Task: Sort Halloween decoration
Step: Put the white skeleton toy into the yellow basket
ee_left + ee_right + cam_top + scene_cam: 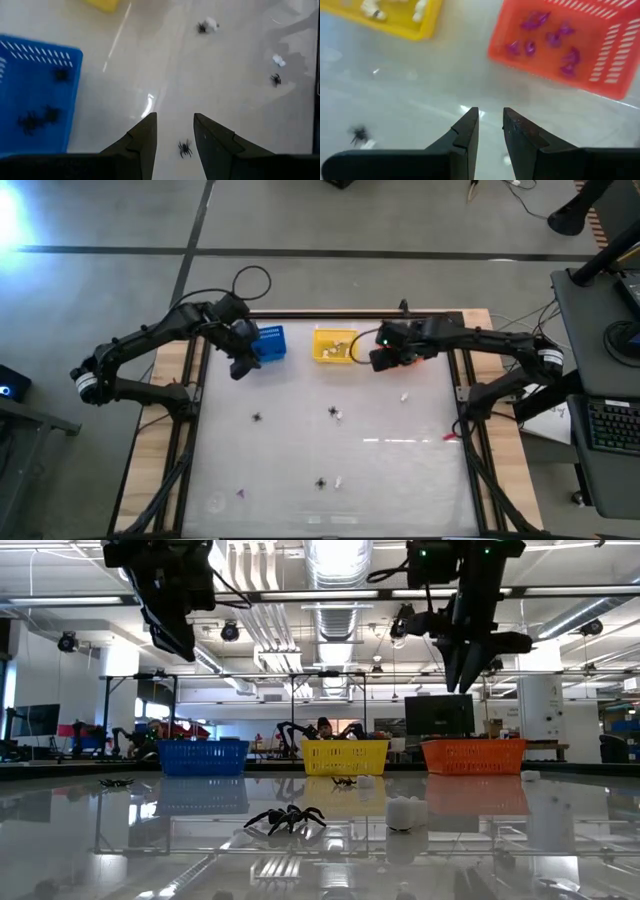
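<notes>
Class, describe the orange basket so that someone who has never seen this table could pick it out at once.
Three plastic baskets stand in a row along the table's far edge. The orange basket ends the row, under the right gripper, beside the yellow basket. It alone holds purple pieces.

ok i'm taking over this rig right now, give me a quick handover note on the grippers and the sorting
Left gripper: open, empty, raised beside the blue plastic basket, a black spider trinket on the table below it.
Right gripper: jaws slightly apart, nothing between them, raised near the orange plastic basket.
Done: black spiders in the blue basket, whitish pieces in the yellow plastic basket, purple pieces in the orange one.
Left: several spiders, a few whitish pieces and at least one purple piece still scattered on the glossy table.
</notes>
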Tool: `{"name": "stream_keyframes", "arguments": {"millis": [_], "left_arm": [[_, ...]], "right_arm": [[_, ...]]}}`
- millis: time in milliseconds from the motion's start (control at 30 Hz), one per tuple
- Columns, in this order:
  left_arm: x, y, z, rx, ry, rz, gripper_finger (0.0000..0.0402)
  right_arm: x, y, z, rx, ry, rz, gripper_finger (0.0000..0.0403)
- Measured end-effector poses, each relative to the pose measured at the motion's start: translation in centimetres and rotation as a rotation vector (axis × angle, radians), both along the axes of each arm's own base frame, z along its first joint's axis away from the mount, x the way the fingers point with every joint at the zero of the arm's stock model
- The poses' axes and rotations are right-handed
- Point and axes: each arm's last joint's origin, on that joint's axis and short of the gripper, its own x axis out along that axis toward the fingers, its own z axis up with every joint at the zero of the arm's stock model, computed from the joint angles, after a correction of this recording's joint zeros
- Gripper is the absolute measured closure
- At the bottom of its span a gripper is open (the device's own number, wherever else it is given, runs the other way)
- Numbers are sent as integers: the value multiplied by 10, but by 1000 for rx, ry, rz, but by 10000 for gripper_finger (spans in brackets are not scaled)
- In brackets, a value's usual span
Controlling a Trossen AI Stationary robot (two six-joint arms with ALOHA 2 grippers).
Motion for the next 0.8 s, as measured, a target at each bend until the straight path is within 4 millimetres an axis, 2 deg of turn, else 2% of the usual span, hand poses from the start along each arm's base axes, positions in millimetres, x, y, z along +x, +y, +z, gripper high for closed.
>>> {"name": "stream_keyframes", "arguments": {"millis": [167,433,633,800], "left_arm": [[-2,-8,0,-65,7,-38,290],[-2,-14,-1,-64,23,-106,290],[-3,-15,0,-35,11,-149,290],[-4,-16,2,-20,0,-167,290]], "right_arm": [[12,31,1,20,-57,16,321],[40,93,2,79,-264,43,321],[56,134,-15,165,-303,-9,321],[75,173,-41,220,-334,28,321]]}}
